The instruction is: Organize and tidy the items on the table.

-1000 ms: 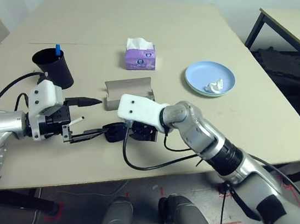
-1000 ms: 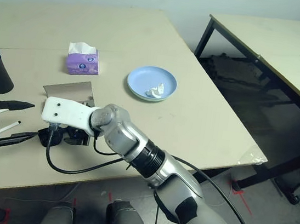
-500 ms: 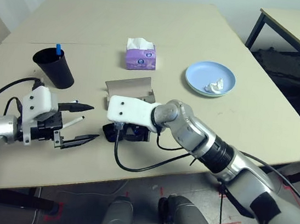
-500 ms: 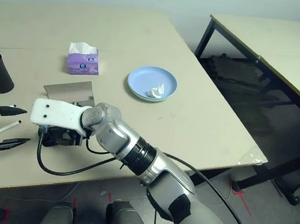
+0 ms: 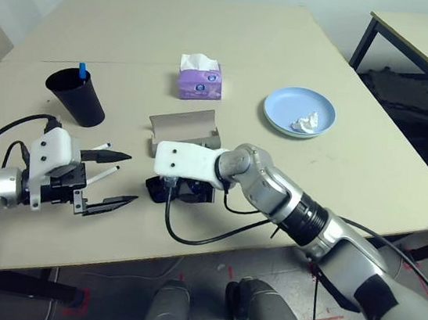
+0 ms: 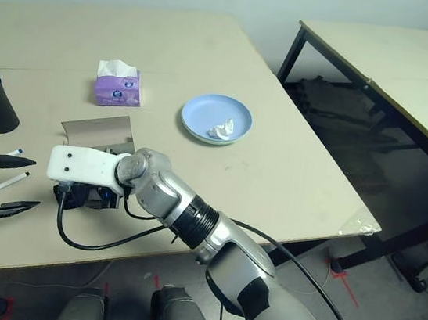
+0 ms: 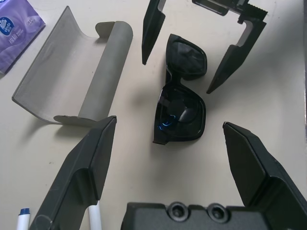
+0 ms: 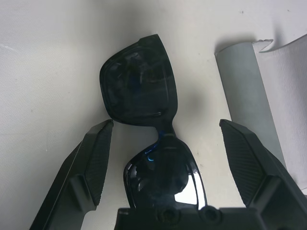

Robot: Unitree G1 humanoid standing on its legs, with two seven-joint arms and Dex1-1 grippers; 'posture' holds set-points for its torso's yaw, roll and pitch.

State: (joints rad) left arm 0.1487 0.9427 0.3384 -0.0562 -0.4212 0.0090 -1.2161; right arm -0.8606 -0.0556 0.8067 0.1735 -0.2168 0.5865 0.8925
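Sunglasses [image 5: 172, 189] on surface [image 5: 370, 173], six o'clock of case [image 5: 184, 131]; right tool [image 8: 165, 158] wide open astride them, left tool [image 5: 113, 179] open, empty; off-centre closing may skid them away.

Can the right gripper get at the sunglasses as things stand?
Probably yes: the right gripper is open with one finger on each side of the sunglasses, and nothing lies between them.

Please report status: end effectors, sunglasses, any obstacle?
Both end effectors open: right over the sunglasses, not gripping; left empty, beside a marker. Sunglasses flat on table. Open case close beside them.
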